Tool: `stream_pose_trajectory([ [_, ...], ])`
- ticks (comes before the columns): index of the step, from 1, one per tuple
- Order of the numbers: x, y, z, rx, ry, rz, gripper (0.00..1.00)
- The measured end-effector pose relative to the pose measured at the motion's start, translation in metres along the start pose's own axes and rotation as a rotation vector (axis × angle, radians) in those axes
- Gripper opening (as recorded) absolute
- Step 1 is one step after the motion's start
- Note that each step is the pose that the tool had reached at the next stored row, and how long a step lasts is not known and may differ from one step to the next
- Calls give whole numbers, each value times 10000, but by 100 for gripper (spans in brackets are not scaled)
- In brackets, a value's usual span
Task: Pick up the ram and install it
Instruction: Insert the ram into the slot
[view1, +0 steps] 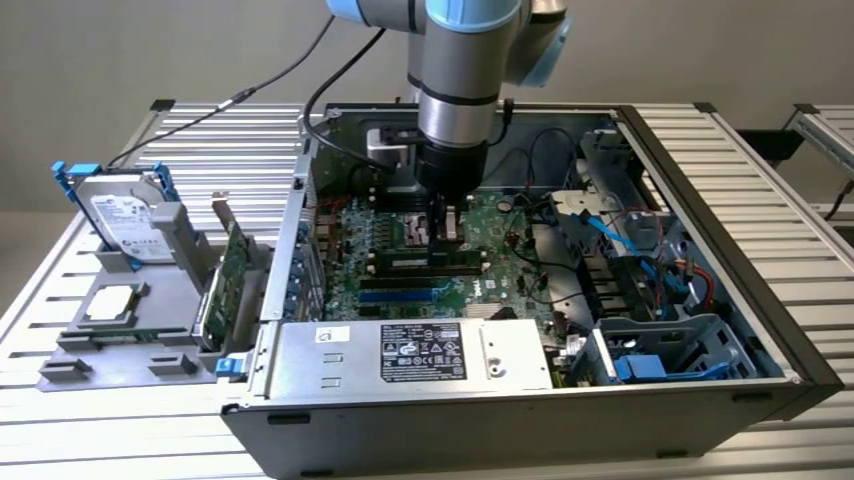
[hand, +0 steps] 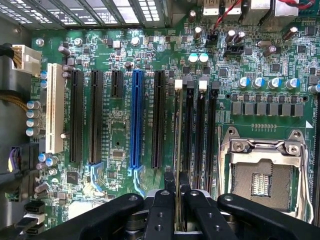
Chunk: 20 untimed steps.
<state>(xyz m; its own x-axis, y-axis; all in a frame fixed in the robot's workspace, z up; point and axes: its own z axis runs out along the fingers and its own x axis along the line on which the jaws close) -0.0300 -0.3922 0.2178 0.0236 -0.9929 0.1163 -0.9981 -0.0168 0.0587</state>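
gripper (view1: 447, 230) is clamping the ram (view1: 430, 262) edge-on, hanging low over the motherboard (hand: 115, 125) at the centre of the exterior frame, inside the open case (view1: 787, 350). ram is lining up along the memory slots (hand: 200, 135), just beside the CPU socket (hand: 260, 175); can't tell if it's touching yet. judging pick is done, install is running. seating is calling for a square edge-to-slot line and an even, straight push

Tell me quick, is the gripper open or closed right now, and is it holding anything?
Gripper: closed on the ram stick, held on edge over the memory slots.
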Motion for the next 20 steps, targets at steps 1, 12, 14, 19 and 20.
stream_pose_trajectory([
  [1, -1, 0, 5, -2, 7, 10, 14],
  [12, -16, -2, 25, -14, 44, 61, 14],
  [14, -17, -2, 25, -18, 44, 60, 14],
  [19, -22, -2, 24, -21, 52, 60, 14],
  [20, -23, -2, 24, -21, 57, 61, 14],
])
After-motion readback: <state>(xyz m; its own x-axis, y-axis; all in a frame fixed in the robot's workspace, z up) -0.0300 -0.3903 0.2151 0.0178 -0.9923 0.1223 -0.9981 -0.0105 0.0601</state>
